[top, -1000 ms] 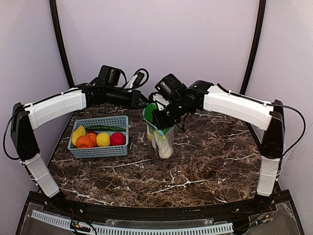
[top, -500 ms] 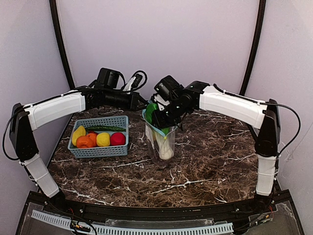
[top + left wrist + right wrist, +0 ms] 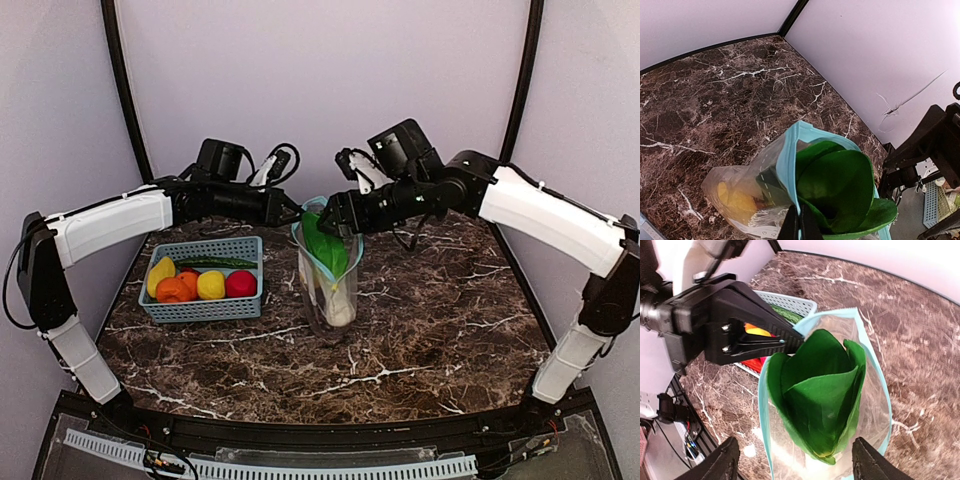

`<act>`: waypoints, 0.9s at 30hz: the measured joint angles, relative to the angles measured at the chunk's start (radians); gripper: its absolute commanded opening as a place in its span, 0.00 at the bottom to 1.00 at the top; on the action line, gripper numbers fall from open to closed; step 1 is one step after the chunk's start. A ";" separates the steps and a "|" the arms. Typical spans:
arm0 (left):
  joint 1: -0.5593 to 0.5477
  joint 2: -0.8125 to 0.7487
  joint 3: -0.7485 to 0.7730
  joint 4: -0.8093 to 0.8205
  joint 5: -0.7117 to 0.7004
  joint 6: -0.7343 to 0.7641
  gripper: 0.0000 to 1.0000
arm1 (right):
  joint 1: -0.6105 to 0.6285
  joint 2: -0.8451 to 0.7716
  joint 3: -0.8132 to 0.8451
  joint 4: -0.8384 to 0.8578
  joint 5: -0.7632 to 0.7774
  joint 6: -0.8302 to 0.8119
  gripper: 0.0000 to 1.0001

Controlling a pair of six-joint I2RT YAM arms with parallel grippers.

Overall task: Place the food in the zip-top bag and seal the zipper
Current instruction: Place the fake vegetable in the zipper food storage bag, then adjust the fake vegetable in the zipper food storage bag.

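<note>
- Mid-table, between the two arms: zip-top bag (image 3: 330, 300) stands upright on marbled table (image 3: 430, 330), mouth up, unsealed.
- Inside bag: cabbage (image 3: 325, 245), white stem down, green leaves sticking out above the rim; yellow lump (image 3: 737, 197) low behind the clear wall.
- Left of bag, apart from it: teal lattice basket (image 3: 200, 308) w/ orange pc (image 3: 175, 290), yellow pc (image 3: 211, 285) & red pc (image 3: 240, 283) in a row; cucumber (image 3: 215, 263) lies along the far wall.
- Bag rim: zipper (image 3: 762, 405), teal-blue strip, gaping around the leaves.
- Rim, left side: L gripper (image 3: 296, 212), jaws together, clamped on zipper.
- Just behind & above the mouth: R gripper (image 3: 338, 213), jaws wide apart, gripping nothing; in wrist view its fingers (image 3: 725, 462) flank the leaves from above.
</note>
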 measured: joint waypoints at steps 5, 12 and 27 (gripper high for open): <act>0.003 -0.001 -0.011 0.012 0.001 0.000 0.01 | 0.006 -0.021 -0.043 0.061 0.001 -0.015 0.52; 0.005 -0.004 -0.023 0.020 0.008 0.000 0.01 | 0.010 0.031 -0.045 0.098 0.015 -0.039 0.33; 0.013 -0.013 -0.041 0.023 0.049 0.014 0.01 | 0.014 0.216 0.019 0.150 0.186 -0.020 0.14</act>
